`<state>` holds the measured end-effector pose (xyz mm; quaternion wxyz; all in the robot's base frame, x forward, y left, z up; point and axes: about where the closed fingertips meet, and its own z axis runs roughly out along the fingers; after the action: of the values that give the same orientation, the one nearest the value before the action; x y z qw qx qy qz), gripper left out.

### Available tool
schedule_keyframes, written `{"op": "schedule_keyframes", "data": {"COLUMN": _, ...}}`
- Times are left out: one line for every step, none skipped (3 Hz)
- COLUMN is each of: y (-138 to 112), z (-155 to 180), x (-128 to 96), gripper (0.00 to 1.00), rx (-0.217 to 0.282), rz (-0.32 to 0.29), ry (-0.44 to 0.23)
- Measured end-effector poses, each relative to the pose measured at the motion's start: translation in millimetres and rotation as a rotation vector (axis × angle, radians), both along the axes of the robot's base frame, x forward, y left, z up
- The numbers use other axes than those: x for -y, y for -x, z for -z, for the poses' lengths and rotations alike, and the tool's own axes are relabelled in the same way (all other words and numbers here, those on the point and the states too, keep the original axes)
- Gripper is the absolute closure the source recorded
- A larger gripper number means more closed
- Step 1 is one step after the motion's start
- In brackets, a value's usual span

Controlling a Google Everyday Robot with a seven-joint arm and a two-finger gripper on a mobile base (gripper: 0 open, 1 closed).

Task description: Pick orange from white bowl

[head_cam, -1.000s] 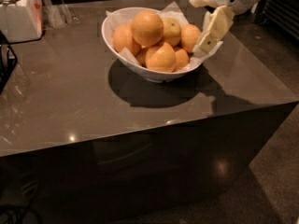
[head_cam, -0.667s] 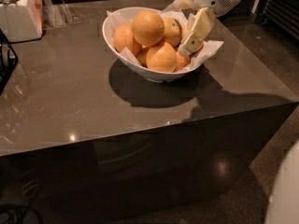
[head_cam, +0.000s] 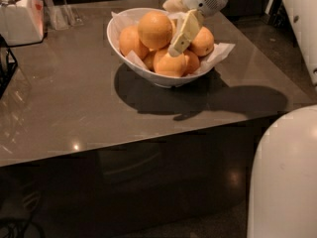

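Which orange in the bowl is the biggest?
The orange on top of the pile, toward the left of the white bowl. It sits highest and looks larger than the rest, and the gripper hangs just to its right.

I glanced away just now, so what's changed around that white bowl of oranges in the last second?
The white robot gripper has moved left, from outside the right rim of the wide white ceramic bowl to over its contents, close beside the largest round orange. Nothing has been lifted. A white rounded shape came into view lower right. Bowl, smaller oranges and grey tabletop stayed put.
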<state>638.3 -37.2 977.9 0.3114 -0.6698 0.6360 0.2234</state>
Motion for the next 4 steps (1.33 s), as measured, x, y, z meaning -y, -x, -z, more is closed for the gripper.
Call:
{"op": "schedule_keyframes", "data": {"y": -8, "z": 7, "x": -11, "gripper": 0.00, "rx": -0.020, "rz": -0.001, "ry": -0.034}}
{"op": "schedule_keyframes", "data": {"y": -14, "z": 18, "x": -23, "gripper": 0.00, "rx": -0.060, "rz": 0.001, "ry": -0.077}}
{"op": "schedule_keyframes", "data": {"y": -14, "z": 18, "x": -23, "gripper": 0.19, "rx": -0.060, "rz": 0.001, "ry": -0.078}}
{"op": "schedule_keyframes", "data": {"y": -14, "z": 18, "x": -23, "gripper": 0.42, "rx": -0.060, "rz": 0.001, "ry": -0.078}}
